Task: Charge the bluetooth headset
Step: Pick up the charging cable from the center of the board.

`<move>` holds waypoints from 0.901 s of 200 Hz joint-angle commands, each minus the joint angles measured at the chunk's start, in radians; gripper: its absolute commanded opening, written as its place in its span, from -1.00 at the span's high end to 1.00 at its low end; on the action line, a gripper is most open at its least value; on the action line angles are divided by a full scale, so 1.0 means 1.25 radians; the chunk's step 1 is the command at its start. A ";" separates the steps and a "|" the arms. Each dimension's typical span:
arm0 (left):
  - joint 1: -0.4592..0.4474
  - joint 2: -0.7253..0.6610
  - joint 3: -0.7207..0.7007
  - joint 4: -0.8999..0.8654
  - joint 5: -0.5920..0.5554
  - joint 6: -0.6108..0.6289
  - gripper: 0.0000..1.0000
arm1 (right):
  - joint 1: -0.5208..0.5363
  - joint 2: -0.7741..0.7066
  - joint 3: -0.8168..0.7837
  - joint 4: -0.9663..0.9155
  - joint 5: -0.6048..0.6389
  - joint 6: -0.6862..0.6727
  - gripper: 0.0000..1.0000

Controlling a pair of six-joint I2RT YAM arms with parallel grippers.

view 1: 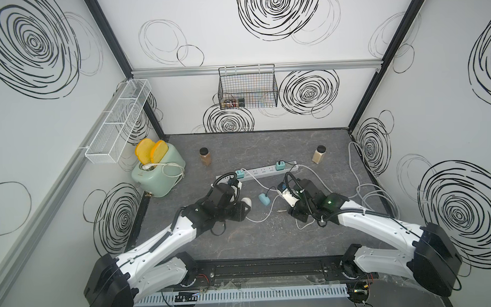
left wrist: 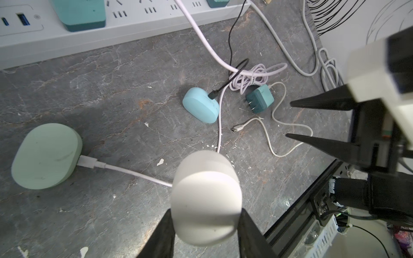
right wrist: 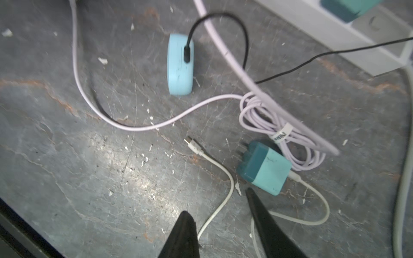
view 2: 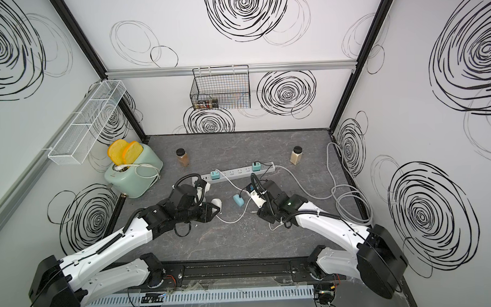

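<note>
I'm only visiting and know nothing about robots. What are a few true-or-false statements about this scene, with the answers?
1. The left gripper is clamped on a white case. True.
2. The blue case has nothing plugged into it. False: a black cable is plugged in.
3. The right gripper is squeezing the white cable. False: its jaws stand open, and the cable lies loose on the table.
4. Two slices of bread stand in the toaster. True.
5. The loose charger is plugged into the power strip. False: it lies on the table with its prongs bare.
</note>
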 commanded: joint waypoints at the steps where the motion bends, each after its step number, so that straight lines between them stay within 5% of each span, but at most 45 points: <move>1: 0.002 -0.015 -0.013 0.047 0.035 0.002 0.50 | -0.016 0.049 0.026 -0.068 0.028 -0.054 0.04; 67: 0.035 -0.028 -0.043 0.059 0.074 0.013 0.49 | -0.046 0.010 -0.035 0.052 -0.095 -0.069 0.17; 100: 0.046 -0.030 -0.046 0.064 0.082 0.010 0.48 | -0.044 0.056 -0.038 0.086 -0.091 -0.077 -0.02; 123: 0.053 -0.032 -0.048 0.064 0.084 0.012 0.48 | -0.044 0.096 -0.033 0.118 -0.090 -0.084 0.24; 180: 0.063 -0.023 -0.049 0.069 0.098 0.012 0.48 | -0.038 0.188 0.005 0.107 -0.082 -0.104 0.15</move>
